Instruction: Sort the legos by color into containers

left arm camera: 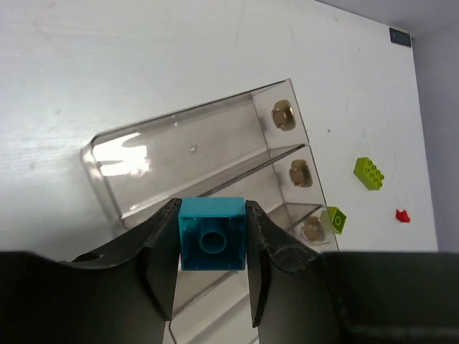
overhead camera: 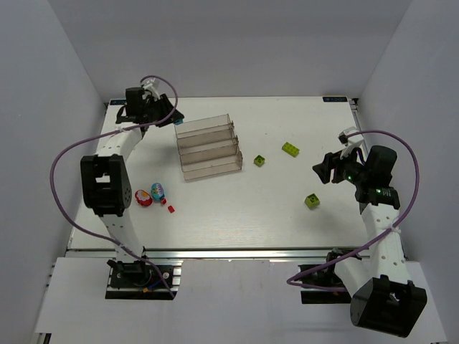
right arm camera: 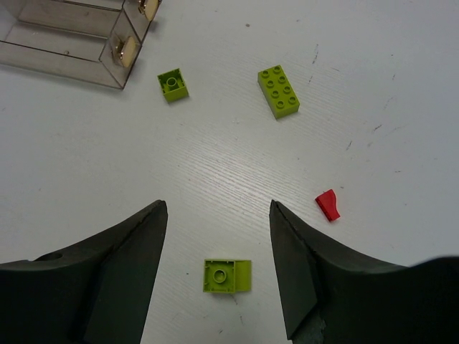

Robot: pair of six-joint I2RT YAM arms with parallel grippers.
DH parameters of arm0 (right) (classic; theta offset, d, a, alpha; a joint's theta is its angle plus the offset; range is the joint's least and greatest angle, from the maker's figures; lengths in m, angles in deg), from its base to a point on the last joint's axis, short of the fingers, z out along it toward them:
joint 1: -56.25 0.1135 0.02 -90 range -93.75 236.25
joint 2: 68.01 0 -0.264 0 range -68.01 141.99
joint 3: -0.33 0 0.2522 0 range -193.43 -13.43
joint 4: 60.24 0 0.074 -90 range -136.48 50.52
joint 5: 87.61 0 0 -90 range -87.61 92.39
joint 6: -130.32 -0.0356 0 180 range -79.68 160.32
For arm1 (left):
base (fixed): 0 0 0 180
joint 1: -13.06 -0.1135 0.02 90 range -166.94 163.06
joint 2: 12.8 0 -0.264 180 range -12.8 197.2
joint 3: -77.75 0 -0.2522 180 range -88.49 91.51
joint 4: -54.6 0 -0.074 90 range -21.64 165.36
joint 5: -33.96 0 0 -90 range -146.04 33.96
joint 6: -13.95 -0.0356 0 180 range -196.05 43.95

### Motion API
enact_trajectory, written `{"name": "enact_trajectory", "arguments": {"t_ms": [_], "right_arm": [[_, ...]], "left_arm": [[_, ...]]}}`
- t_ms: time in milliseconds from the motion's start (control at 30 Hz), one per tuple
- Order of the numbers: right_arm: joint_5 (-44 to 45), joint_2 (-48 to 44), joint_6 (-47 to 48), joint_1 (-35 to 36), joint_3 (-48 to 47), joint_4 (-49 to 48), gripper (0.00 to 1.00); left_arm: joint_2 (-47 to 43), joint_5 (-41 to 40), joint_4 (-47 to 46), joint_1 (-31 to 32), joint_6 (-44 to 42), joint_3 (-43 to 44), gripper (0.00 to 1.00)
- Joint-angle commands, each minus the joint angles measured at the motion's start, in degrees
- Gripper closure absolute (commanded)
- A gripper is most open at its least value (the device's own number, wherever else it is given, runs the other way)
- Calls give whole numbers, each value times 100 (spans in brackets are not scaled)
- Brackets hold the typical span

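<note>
The clear three-trough rack (overhead camera: 209,147) stands left of centre. Over its end, the left gripper (left arm camera: 212,240) pinches a cyan brick (left arm camera: 211,215); it should line up squarely above one trough before letting go. The right gripper (right arm camera: 217,215), partly open, hangs above a green brick (right arm camera: 227,276).

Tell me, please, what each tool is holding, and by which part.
The left tool clamps a cyan-blue brick by its two opposite side walls. The right tool is open and holds nothing.

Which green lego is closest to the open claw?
The square green lego by the open right gripper. The long green lego and the small one near the containers lie farther off.
</note>
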Motion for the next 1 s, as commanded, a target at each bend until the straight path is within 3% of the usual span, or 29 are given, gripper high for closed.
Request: {"name": "enact_trajectory", "arguments": {"t_ms": [0,133,400,800,967], "right_arm": [[-108,-101,-61,9,-213,-77,36],[-116,-92,-61,18,-196,-76,36],[-134,-57,-61,9,-204,-85,36],[-108,-57,-53,9,-204,-85,35],[-116,-57,-53,18,-204,-76,35]], "left_arm": [[446,215,98,304,-546,806,100],[1183,-574,879,558,-968,1844,100],[1783,-1175,1302,805,-1206,2733,90],[1730,-1429,1347,1034,-1329,2417,70],[1801,-1737,1426,1034,-1268,2513,55]]}}
